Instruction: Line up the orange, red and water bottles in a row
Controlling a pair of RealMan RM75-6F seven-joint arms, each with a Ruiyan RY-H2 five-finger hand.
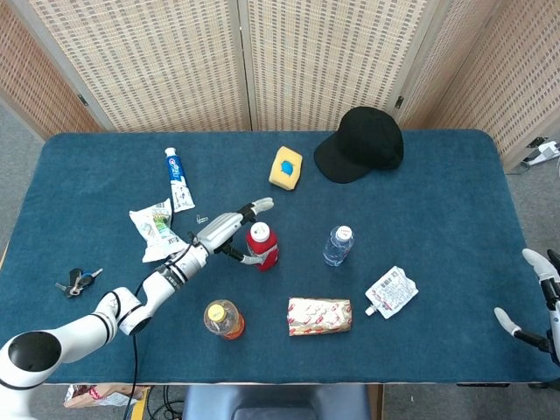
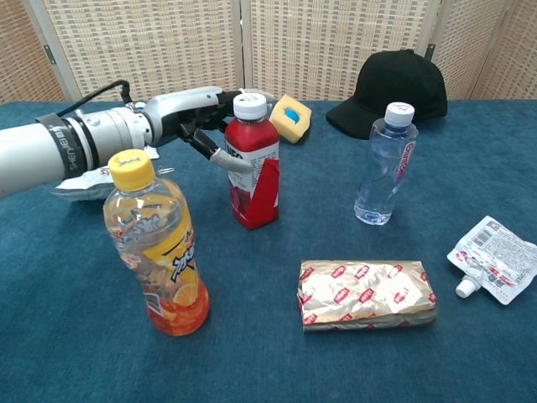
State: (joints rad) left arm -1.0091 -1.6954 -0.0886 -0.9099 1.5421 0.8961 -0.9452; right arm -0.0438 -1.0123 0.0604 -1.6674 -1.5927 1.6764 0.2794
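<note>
So the surface (image 1: 437,192) is a big table covered in blue cloth, with woven screens (image 1: 332,61) standing behind it. Biggest loose thing on it is the black cap (image 1: 360,143) at the far side, right of centre.

The left arm (image 2: 59,151) reaches in low from the left. The left robot hand (image 1: 226,230) sits right by the red bottle (image 2: 253,164), fingers spread out: one finger (image 1: 259,206) sticks out past the cap on the far side, and the thumb (image 2: 228,160) is curved against the front of the bottle. Touching, yes; whether it's really gripping, I can't tell from either view. The red bottle stands upright about mid-surface.

The orange bottle (image 2: 157,245) is upright too, nearer the front edge and left of the red one, well apart from it. The water bottle (image 2: 384,164) stands upright right of the red one, at about the same depth.

A foil-wrapped pack (image 2: 367,294) lies flat near the front, between orange and water. A white pouch (image 2: 493,258) lies right of it. The yellow sponge (image 1: 285,167) sits beside the cap, a toothpaste tube (image 1: 178,178) and a crumpled wrapper (image 1: 156,229) are on the left, keys (image 1: 75,281) near the left edge.

The right robot hand (image 1: 542,297) is only partly in frame at the right edge, off the surface, fingers apart, nothing in it.
</note>
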